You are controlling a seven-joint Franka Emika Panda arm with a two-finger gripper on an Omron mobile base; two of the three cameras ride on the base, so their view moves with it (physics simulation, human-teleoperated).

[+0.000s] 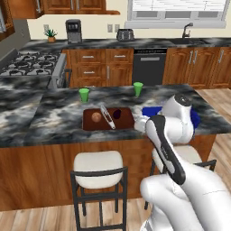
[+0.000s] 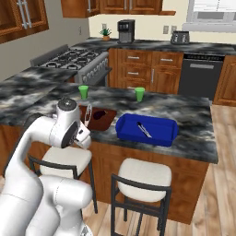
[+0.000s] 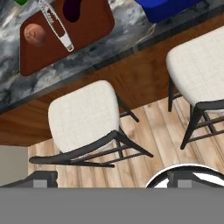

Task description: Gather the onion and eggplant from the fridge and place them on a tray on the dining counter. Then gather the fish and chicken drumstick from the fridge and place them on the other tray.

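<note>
White arm (image 1: pixel 169 135) folded low, fingers (image 3: pixel 43 178) wide apart.

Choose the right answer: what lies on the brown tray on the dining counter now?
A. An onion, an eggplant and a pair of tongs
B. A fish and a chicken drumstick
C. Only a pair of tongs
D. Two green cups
A: the brown tray holds the round onion, the dark eggplant and the metal tongs between them; the two green cups stand on the counter behind it.

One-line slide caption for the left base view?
Onion and eggplant lie on the brown tray beside tongs; the blue tray awaits.
</note>
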